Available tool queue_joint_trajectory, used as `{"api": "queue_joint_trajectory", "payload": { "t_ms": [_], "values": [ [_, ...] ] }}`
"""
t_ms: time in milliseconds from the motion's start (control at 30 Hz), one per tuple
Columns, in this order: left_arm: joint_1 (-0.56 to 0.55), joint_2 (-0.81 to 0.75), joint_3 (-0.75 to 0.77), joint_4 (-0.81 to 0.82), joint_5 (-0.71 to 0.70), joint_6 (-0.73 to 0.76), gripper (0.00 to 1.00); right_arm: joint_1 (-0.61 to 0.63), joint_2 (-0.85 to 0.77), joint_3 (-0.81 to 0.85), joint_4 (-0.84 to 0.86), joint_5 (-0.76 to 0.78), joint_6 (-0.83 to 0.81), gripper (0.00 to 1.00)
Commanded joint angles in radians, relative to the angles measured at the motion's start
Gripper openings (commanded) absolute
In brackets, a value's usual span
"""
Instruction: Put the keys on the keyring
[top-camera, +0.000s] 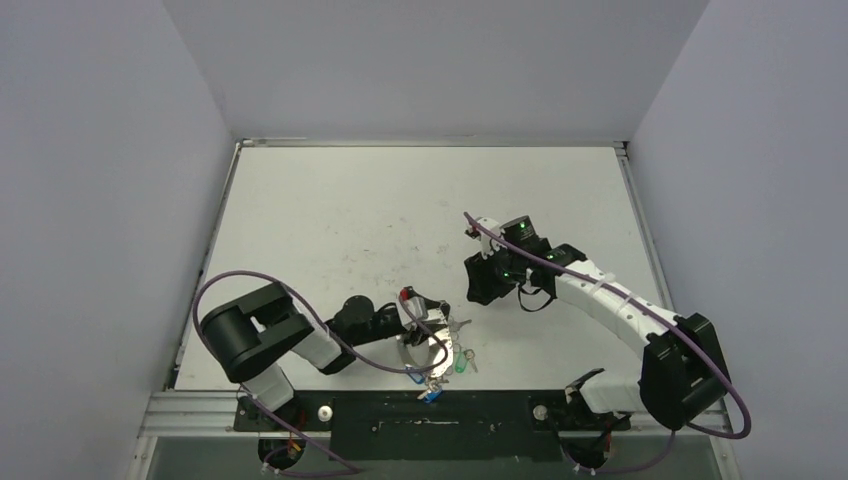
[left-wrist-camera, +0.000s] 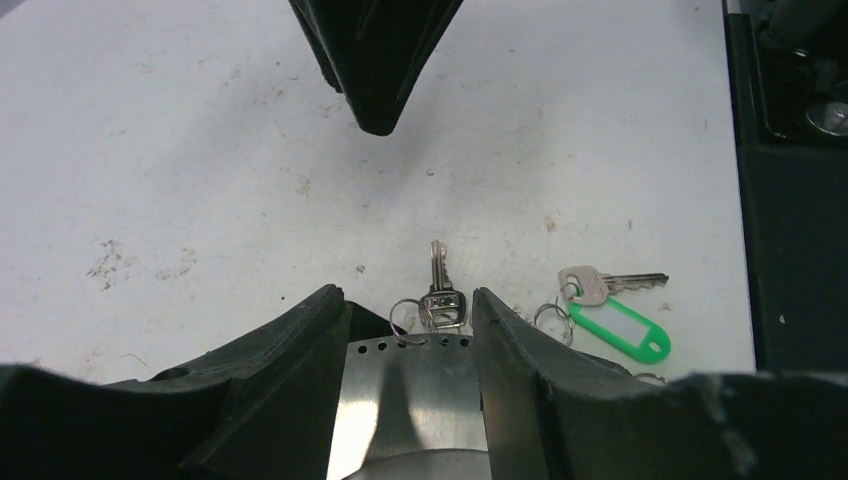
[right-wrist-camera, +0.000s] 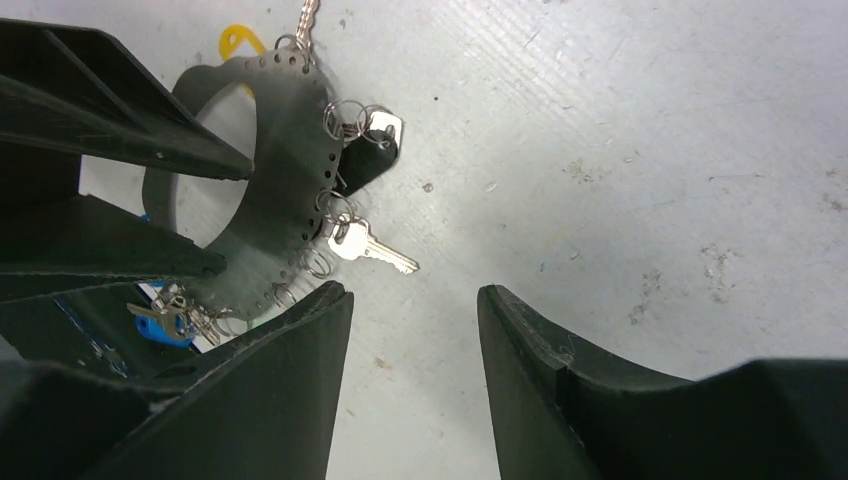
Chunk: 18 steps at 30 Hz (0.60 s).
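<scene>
Mid-threading, probably. Keyring (left-wrist-camera: 410, 400) low centre, between left gripper (left-wrist-camera: 405, 300) fingers; clamped or loose, cannot tell. Right gripper (right-wrist-camera: 412, 295) parted, empty. Green-tagged key (left-wrist-camera: 615, 325), lower right, seemingly already attached.

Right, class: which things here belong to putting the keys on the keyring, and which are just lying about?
Belongs to the job:
- keyring, a flat perforated metal band
- silver key
- green-tagged key
- black tag
- blue tag
- yellow tag

Not part of it:
- purple cables
- black mounting rail
</scene>
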Motion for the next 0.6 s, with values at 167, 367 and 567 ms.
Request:
{"api": "queue_joint_trajectory", "payload": {
  "t_ms": [167, 367, 567],
  "values": [
    [0.020, -0.233, 0.354, -0.943, 0.019, -0.006, 0.54, -0.127, -0.090, -0.047, 0.109, -0.064, 0.070, 0.50],
    [0.047, -0.181, 0.657, -1.527, 0.079, 0.037, 0.54, -0.278, -0.134, -0.117, 0.158, -0.060, 0.183, 0.53],
    [0.054, 0.002, 0.956, -1.949, 0.099, 0.100, 0.49, -0.332, -0.173, -0.166, 0.164, 0.013, 0.247, 0.58]
  ]
}}
